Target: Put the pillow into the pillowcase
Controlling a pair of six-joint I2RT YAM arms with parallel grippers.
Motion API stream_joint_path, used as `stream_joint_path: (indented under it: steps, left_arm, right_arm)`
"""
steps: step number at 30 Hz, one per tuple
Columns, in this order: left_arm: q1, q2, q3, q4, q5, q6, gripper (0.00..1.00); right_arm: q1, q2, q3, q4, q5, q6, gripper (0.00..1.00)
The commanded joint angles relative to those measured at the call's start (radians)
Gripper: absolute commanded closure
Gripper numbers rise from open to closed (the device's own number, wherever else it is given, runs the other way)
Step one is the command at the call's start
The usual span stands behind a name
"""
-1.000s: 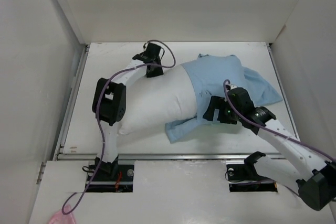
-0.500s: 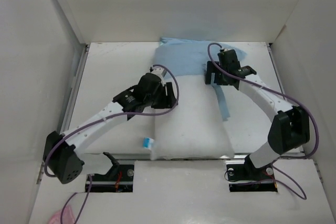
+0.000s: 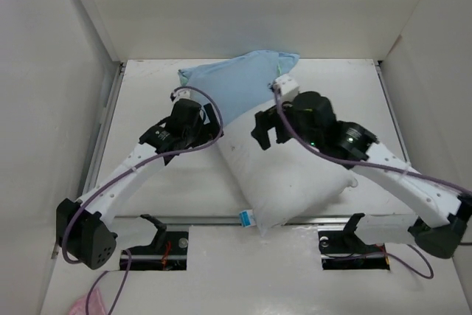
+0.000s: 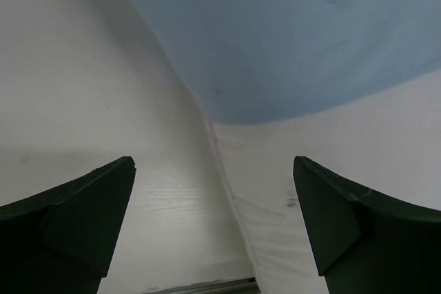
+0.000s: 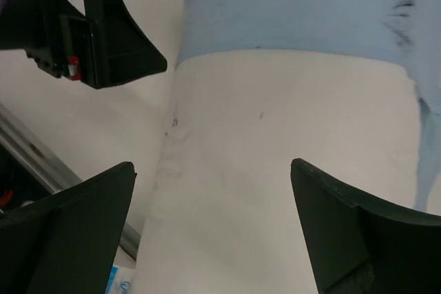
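Note:
The white pillow (image 3: pixel 287 175) lies slantwise on the table, its blue-and-white tag (image 3: pixel 246 217) at the front edge. Its far end sits inside the light blue pillowcase (image 3: pixel 236 82), which bunches toward the back. My left gripper (image 3: pixel 210 132) stands open at the pillow's left side, by the pillowcase mouth. In the left wrist view the left gripper (image 4: pixel 213 218) holds nothing, with pillowcase (image 4: pixel 289 39) ahead and pillow (image 4: pixel 331 156) to the right. My right gripper (image 3: pixel 267 132) hangs open well above the pillow (image 5: pixel 275 163), with the pillowcase (image 5: pixel 303 5) beyond and nothing held.
White walls (image 3: pixel 51 71) enclose the table on the left, back and right. A metal rail (image 3: pixel 192 219) runs along the front edge. The left gripper (image 5: pixel 96 25) shows in the right wrist view, close by. A pink object (image 3: pixel 81 305) lies off the table at the lower left.
The left gripper has gone from nearly shut to open. Both arms have shifted, and the pillow now lies slanted with the pillowcase bunched toward the back left.

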Motion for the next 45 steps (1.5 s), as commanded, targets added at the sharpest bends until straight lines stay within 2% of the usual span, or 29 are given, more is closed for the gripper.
stream_joint_path:
  steps: [1, 3, 6, 10, 12, 13, 14, 18, 22, 26, 32, 36, 42, 45]
  left_arm:
    - [0.036, -0.055, -0.121, -0.036, -0.029, -0.068, 0.00]
    - [0.062, -0.092, -0.175, -0.026, -0.029, -0.085, 0.00]
    - [0.078, -0.116, -0.247, -0.016, -0.015, -0.097, 0.00]
    - [0.087, -0.150, -0.291, -0.016, -0.015, -0.116, 0.00]
    - [0.087, -0.161, -0.301, -0.026, -0.028, -0.116, 0.00]
    - [0.087, -0.173, -0.301, -0.026, -0.028, -0.125, 0.00]
    - [0.096, -0.173, -0.301, -0.026, -0.043, -0.125, 0.00]
    - [0.096, -0.183, -0.289, 0.006, -0.031, -0.114, 0.00]
    - [0.096, -0.131, -0.288, 0.129, 0.032, -0.056, 0.00]
    - [0.096, -0.057, -0.288, 0.241, 0.095, 0.007, 0.00]
    - [0.050, 0.037, -0.270, 0.421, 0.149, 0.045, 0.00]
    - [0.050, 0.098, -0.259, 0.569, 0.238, 0.054, 0.00]
    - [0.050, 0.279, -0.184, 0.672, 0.215, 0.054, 0.00]
    - [0.050, 0.371, -0.140, 0.752, 0.261, 0.065, 0.01]
  right_arm:
    - [0.046, 0.204, 0.002, -0.006, -0.061, -0.094, 0.00]
    - [0.078, 0.291, 0.036, -0.006, -0.072, -0.122, 0.00]
    - [0.100, 0.461, 0.096, -0.029, 0.038, -0.122, 0.00]
    - [0.100, 0.639, 0.096, 0.032, 0.205, -0.086, 0.00]
    - [0.071, 0.741, 0.120, 0.021, 0.236, -0.044, 0.48]
    - [0.057, 0.763, 0.120, 0.021, 0.213, -0.033, 0.77]
    - [0.045, 0.777, 0.111, 0.021, 0.186, -0.020, 1.00]
    - [0.031, 0.722, 0.136, 0.046, 0.136, -0.046, 1.00]
    - [0.022, 0.481, 0.154, 0.058, 0.161, -0.103, 1.00]
    - [-0.045, 0.365, 0.206, 0.029, 0.075, -0.163, 1.00]
    - [-0.109, 0.346, 0.316, -0.035, -0.014, -0.181, 1.00]
    - [-0.118, 0.368, 0.356, -0.049, -0.051, -0.181, 1.00]
    - [-0.127, 0.359, 0.390, -0.049, -0.118, -0.181, 1.00]
    - [-0.127, 0.349, 0.421, -0.040, -0.184, -0.181, 1.00]
